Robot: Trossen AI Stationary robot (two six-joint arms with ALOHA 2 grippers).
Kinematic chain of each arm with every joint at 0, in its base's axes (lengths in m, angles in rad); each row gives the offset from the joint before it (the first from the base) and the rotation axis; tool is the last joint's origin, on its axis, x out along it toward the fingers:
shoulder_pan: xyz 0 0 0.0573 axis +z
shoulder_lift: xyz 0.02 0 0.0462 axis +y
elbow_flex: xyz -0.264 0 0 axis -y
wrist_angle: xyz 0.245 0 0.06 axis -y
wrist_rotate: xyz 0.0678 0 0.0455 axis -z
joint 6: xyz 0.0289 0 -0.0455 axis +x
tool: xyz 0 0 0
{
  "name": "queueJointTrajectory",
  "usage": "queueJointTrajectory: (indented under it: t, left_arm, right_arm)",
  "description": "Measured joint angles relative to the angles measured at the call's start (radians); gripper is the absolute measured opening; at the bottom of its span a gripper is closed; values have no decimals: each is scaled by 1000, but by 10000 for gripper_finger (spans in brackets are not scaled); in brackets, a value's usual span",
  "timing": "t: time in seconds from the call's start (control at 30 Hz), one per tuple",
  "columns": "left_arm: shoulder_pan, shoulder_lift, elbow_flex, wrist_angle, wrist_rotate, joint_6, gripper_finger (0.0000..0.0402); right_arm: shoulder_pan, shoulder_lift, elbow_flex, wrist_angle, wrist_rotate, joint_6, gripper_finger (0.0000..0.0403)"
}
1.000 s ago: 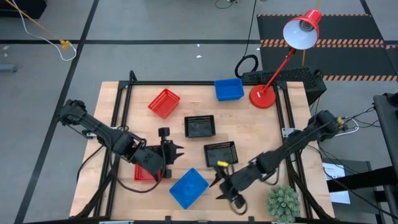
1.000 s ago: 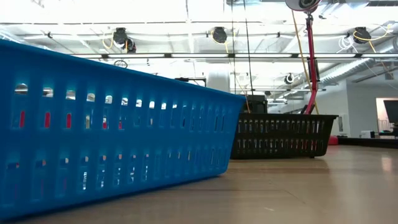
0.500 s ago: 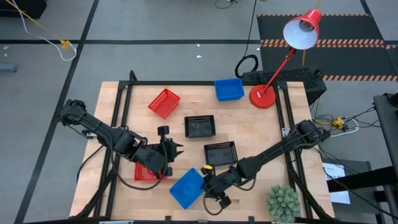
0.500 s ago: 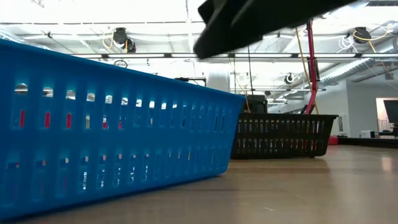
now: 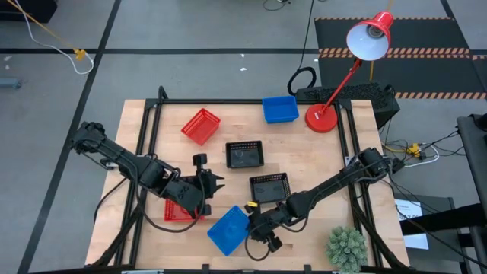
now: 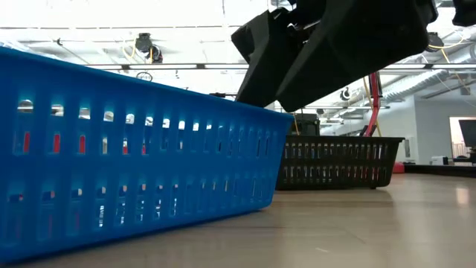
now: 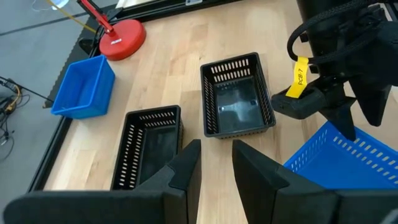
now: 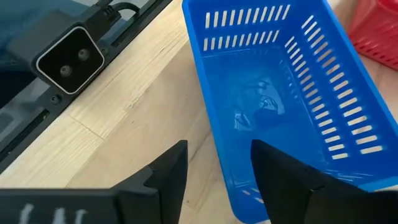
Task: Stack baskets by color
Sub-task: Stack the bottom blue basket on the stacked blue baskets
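One blue basket [image 8: 292,93] lies just ahead of the right pincer [image 8: 214,162], whose fingers straddle its near rim, apart.

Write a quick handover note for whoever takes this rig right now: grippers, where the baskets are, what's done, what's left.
Right gripper: open, fingers astride the near blue basket's wall, nothing held yet.
Left gripper: empty, jaws slightly apart, hovering by the red basket at the front left.
Elsewhere: second red basket and far blue basket at the back, two black baskets mid-table.
Done: no finished stack visible.
Left: stack every colour; I'd start with this blue one.
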Motion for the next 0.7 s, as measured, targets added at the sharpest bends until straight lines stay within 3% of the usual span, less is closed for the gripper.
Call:
queueJointTrajectory:
  t: [0.7]
  left_arm:
    - [0,0,0,0,0,0,93]
  right_arm:
    - [-21,0,-2,-55,-10,-36,44]
